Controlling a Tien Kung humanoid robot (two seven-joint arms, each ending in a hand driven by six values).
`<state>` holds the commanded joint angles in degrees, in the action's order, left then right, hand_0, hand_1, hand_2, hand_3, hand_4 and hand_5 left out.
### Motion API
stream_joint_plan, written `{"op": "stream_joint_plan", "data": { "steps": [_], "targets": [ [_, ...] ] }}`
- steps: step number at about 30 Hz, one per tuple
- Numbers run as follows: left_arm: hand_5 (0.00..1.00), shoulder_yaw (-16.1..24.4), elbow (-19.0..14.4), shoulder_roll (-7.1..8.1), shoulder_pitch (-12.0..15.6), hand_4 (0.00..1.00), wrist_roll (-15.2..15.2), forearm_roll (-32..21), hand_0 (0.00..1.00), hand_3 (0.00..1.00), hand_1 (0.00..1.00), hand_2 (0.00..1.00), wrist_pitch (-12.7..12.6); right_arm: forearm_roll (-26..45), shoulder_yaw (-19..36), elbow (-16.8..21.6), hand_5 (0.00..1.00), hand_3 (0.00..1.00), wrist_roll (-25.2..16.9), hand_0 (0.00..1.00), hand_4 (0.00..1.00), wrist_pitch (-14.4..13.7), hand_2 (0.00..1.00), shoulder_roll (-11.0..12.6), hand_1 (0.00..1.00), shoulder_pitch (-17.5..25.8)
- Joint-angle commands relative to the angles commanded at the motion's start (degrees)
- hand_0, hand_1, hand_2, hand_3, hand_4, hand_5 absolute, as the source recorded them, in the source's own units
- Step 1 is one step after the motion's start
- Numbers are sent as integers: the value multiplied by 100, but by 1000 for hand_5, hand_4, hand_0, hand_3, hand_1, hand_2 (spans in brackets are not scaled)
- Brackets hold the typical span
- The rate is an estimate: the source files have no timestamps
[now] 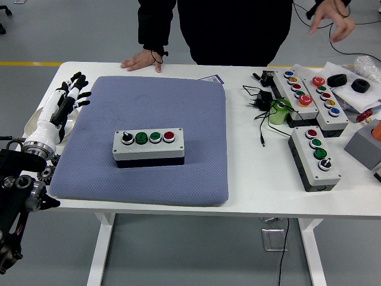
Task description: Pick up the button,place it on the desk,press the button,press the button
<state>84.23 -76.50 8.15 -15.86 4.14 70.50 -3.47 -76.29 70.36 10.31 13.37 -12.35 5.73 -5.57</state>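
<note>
The left hand hovers with fingers spread and empty over the tabletop's left edge, the button box lying well to its right on the blue mat.

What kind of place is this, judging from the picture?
Probably a robotics lab or test room: a white table on a grey floor, several button boxes with loose cables, and a person standing opposite the robot hand.

A rectangular grey and white button box with a dark base lies flat at the middle of a blue-grey mat, showing a black knob, two green buttons and one red.
</note>
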Motion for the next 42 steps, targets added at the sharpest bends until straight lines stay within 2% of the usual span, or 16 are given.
{"op": "stream_joint_plan", "data": {
  "steps": [5, 8, 42],
  "targets": [
    [998, 23, 17, -39, 39, 749, 45, -1170, 772, 942, 818, 913, 44, -28, 10, 0, 131, 582, 3, 746, 180, 3, 712, -3, 701, -7],
    [998, 22, 15, -35, 43, 749, 53, -1695, 772, 942, 818, 913, 54, -24, 8, 0, 131, 582, 1, 746, 180, 3, 712, -2, 701, -8],
    [998, -155, 88, -4, 66, 732, 157, -1819, 777, 947, 824, 916, 37, 4, -4, 0, 131, 581, 8, 747, 179, 7, 712, 3, 700, -4]
  ]
}}
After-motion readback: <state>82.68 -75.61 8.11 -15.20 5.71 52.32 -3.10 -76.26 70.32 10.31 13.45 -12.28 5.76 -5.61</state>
